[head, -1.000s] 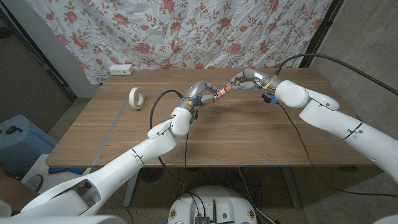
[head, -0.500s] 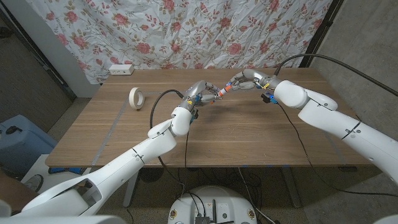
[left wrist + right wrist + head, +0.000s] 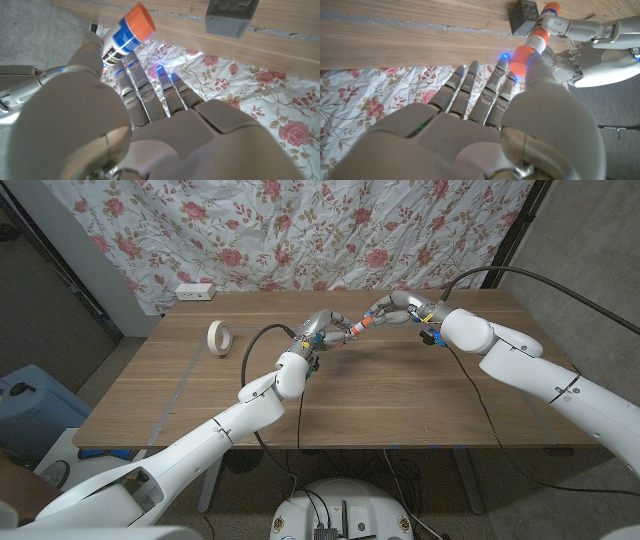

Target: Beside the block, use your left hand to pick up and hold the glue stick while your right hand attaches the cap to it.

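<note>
Misalignment is the main risk: the left hand point(image 3: 322, 328) pinches the white-and-blue glue stick with its orange end point(image 3: 347, 332) in the air above the wooden table point(image 3: 180, 395), near the small grey block point(image 3: 522, 17). The right hand point(image 3: 395, 308) pinches the orange cap point(image 3: 521, 59) just beside the stick's tip. A tilted cap could jam or slip from the fingertips.

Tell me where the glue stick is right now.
In the head view the glue stick is held up over the table's far middle by the left hand, its tip towards the right hand, which holds the orange cap.
</note>
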`<state>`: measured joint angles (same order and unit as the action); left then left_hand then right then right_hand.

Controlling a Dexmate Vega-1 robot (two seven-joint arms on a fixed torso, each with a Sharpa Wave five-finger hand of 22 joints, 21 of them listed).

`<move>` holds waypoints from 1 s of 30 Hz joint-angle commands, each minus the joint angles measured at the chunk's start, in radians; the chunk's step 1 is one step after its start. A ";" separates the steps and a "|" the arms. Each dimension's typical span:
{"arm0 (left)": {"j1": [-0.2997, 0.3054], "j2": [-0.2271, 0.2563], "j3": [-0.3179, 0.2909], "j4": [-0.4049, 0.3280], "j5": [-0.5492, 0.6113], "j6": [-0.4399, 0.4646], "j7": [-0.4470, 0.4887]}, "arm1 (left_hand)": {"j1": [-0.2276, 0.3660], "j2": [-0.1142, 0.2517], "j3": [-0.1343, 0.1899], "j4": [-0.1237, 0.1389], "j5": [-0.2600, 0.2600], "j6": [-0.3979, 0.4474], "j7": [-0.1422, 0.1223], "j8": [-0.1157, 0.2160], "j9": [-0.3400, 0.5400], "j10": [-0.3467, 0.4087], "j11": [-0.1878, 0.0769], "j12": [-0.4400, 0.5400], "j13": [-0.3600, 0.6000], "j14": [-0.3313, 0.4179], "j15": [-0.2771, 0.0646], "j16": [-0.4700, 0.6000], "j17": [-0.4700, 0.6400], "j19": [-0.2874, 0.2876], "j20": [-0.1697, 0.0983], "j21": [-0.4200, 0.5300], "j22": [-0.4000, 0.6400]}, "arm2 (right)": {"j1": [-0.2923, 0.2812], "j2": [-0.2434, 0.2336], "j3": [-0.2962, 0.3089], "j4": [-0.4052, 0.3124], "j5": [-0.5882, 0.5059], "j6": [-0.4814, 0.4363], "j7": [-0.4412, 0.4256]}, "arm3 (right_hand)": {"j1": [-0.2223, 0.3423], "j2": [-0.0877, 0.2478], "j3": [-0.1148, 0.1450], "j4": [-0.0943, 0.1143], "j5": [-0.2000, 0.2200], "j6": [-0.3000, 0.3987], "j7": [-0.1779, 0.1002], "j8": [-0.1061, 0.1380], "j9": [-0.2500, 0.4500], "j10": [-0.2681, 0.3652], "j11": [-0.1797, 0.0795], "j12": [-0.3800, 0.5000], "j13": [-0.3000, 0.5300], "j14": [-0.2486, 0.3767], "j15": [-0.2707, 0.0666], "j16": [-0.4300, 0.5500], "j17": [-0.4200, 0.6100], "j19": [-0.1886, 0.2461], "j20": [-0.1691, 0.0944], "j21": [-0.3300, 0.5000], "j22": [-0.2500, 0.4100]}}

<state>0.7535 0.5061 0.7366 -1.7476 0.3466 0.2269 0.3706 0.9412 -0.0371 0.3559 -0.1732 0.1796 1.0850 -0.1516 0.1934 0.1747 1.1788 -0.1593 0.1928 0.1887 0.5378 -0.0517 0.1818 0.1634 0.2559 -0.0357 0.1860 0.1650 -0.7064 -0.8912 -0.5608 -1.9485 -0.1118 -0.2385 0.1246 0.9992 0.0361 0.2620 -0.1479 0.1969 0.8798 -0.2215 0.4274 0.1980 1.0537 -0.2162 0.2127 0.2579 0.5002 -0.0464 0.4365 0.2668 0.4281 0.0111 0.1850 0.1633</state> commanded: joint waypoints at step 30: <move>0.010 0.001 -0.003 -0.011 0.003 0.001 0.011 | -0.045 0.088 0.005 0.004 0.006 0.105 0.040 0.008 0.019 0.064 -0.063 0.004 0.005 0.006 -0.113 -0.003 0.002 -0.007 -0.001 0.002 0.003 | -0.006 0.004 -0.004 -0.024 -0.005 -0.019 -0.005 | -0.003 0.005 -0.011 -0.001 -0.004 0.014 -0.002 0.000 0.006 -0.004 -0.005 -0.001 0.003 -0.008 -0.119 0.007 0.000 0.000 0.013 0.001 0.002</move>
<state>0.7593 0.5071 0.7347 -1.7531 0.3471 0.2255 0.3778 0.9412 -0.0371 0.3560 -0.1731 0.1815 1.0850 -0.1516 0.1934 0.1747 1.1788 -0.1593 0.1922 0.1881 0.5378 -0.0517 0.1818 0.1634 0.2558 -0.0357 0.1860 0.1650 -0.7090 -0.8875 -0.5623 -1.9667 -0.1148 -0.2504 0.1207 0.9989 0.0357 0.2538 -0.1477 0.1964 0.8857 -0.2274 0.4198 0.2033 1.0501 -0.2199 0.2127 0.2578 0.4962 -0.0504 0.4406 0.2646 0.4248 0.0216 0.1850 0.1633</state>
